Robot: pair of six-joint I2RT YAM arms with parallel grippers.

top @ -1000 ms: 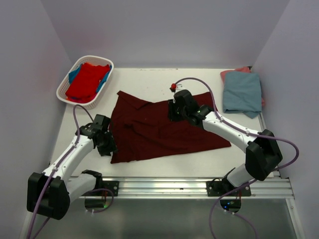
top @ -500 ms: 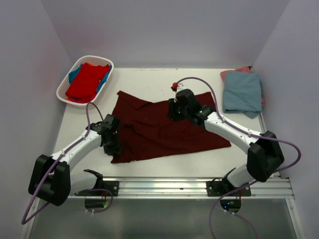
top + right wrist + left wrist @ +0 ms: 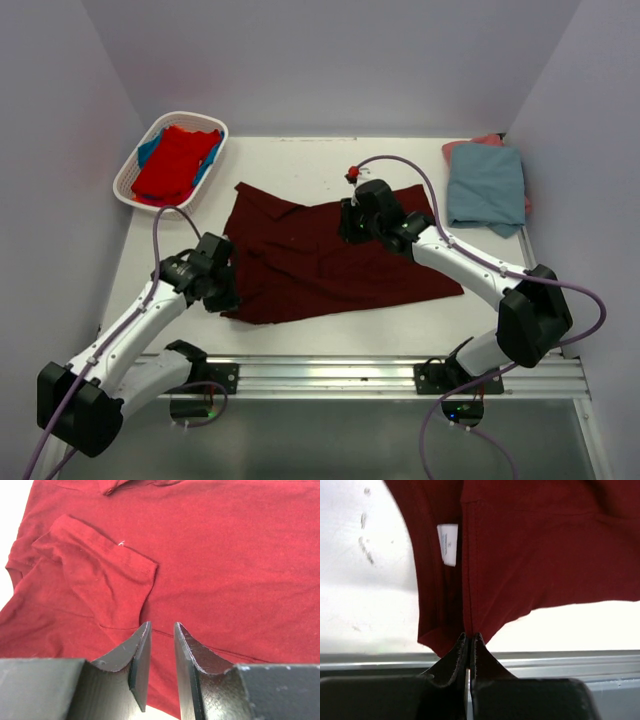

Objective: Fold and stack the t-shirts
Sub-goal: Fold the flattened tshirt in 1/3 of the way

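A dark maroon t-shirt [image 3: 330, 262] lies spread across the middle of the table. My left gripper [image 3: 228, 298] is at its near left corner. In the left wrist view that gripper [image 3: 470, 635] is shut on a fold of the maroon cloth [image 3: 530, 555] beside a white label [image 3: 449, 544]. My right gripper [image 3: 348, 228] sits at the shirt's far edge near the middle. In the right wrist view it [image 3: 161, 626] stands open by a narrow gap over the maroon t-shirt [image 3: 225, 555], next to a sleeve [image 3: 100, 565].
A white slatted basket [image 3: 128, 186] at the far left holds a bright red t-shirt [image 3: 175, 162] over a blue one [image 3: 148, 150]. A folded grey-blue t-shirt [image 3: 485, 187] lies on a salmon pink one [image 3: 487, 140] at the far right. A metal rail [image 3: 400, 372] runs along the near edge.
My left gripper moved onto the shirt's near left corner and shut on the cloth, bunching it slightly. The right gripper has stayed almost still at the far edge.
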